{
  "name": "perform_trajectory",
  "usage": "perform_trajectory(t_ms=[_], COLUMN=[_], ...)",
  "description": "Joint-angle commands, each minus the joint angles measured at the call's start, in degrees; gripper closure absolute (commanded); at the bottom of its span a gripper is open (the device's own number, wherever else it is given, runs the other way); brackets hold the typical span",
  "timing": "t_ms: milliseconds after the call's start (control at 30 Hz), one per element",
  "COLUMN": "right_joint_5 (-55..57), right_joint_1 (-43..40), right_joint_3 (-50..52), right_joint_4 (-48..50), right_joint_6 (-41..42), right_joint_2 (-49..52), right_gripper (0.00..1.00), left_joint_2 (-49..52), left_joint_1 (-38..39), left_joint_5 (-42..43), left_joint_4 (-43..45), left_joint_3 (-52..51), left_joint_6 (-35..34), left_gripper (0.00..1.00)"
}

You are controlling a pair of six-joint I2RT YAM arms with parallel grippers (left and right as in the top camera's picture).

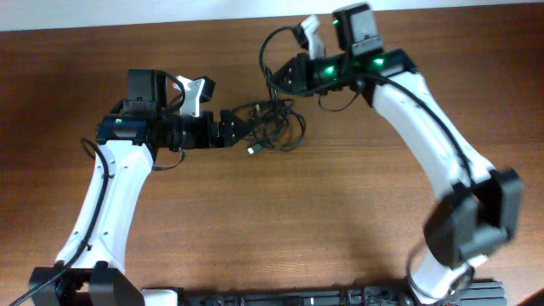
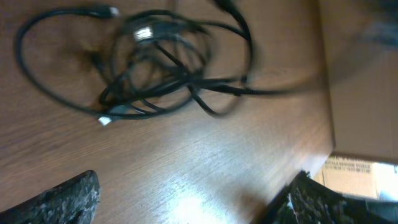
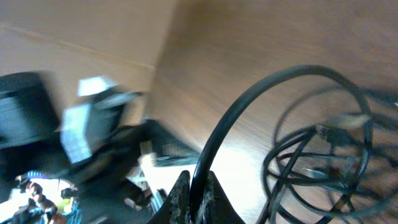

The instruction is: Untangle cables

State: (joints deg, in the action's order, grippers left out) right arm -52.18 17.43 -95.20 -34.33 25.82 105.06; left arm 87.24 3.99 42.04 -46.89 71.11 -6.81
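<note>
The spread left pincer (image 2: 186, 208) faces the cables (image 1: 274, 127), well above them; the right pincer (image 3: 198, 190) pinches one strand rising from them.

The desk (image 1: 280, 221) is brown wood, its grain running across from side to side, and light glints off the surface in the left wrist view. Toward the far edge, about midway across, the cables (image 1: 274, 123) lie in one tangled heap of thin black loops crossing over one another. A light-tipped plug (image 1: 252, 150) pokes out of the heap's near side, flat on the wood. The strands are too knotted to tell one cord from another.
</note>
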Motion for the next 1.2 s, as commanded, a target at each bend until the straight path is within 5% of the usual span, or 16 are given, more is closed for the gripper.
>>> perform_trajectory(t_ms=[0,67,233,267,433,500,633,767,833,933,1033,1167], right_joint_5=[-3.2,-6.8,-15.0,-13.7,23.4,18.9,-9.8,-20.9,-19.9,-14.9,8.3,16.9], right_joint_1=[-0.2,-0.2,-0.7,-0.9,-0.9,-0.9,-0.9,-0.9,-0.9,-0.9,-0.9,-0.4], right_joint_3=[-1.4,-1.4,-1.5,-1.5,-1.5,-1.5,-1.5,-1.5,-1.5,-1.5,-1.5,-1.5], right_joint_4=[0.2,2.5,31.5,31.5,-6.7,-9.9,5.8,44.4,50.3,29.3,-1.9,-9.8], right_joint_6=[4.4,5.4,25.7,24.3,17.5,16.4,14.8,48.5,48.7,34.4,27.7,27.8], right_joint_2=[-7.9,-10.7,-13.4,-13.2,-10.6,-9.0,-8.6,-8.8,-8.8,-8.5,-8.1,-8.1], right_gripper=[0.96,0.96,0.96,0.96,0.96,0.96,0.96,0.96,0.96,0.96,0.96,0.96], left_joint_2=[0.2,0.2,0.2,0.2,0.2,0.2,0.2,0.2,0.2,0.2,0.2,0.2], left_joint_1=[0.2,0.2,0.2,0.2,0.1,0.2,0.2,0.2,0.1,0.2,0.2,0.2], left_joint_5=[-2.7,-2.9,-4.0,-4.0,-4.0,-3.9,-3.9,-3.9,-3.9,-3.9,-4.0,-6.5], left_joint_4=[0.2,0.2,0.1,0.1,-0.3,-0.2,0.3,0.3,0.3,0.3,0.3,0.3], left_joint_3=[0.6,0.6,0.6,0.6,0.6,0.6,0.6,0.6,0.6,0.6,0.6,0.6], left_joint_6=[-4.1,-4.0,-4.1,-4.1,-4.1,-4.1,-4.1,-4.1,-4.1,-4.1,-4.1,-4.1], left_gripper=[0.01,0.01,0.01,0.01,0.01,0.01,0.01,0.01,0.01,0.01,0.01,0.01])
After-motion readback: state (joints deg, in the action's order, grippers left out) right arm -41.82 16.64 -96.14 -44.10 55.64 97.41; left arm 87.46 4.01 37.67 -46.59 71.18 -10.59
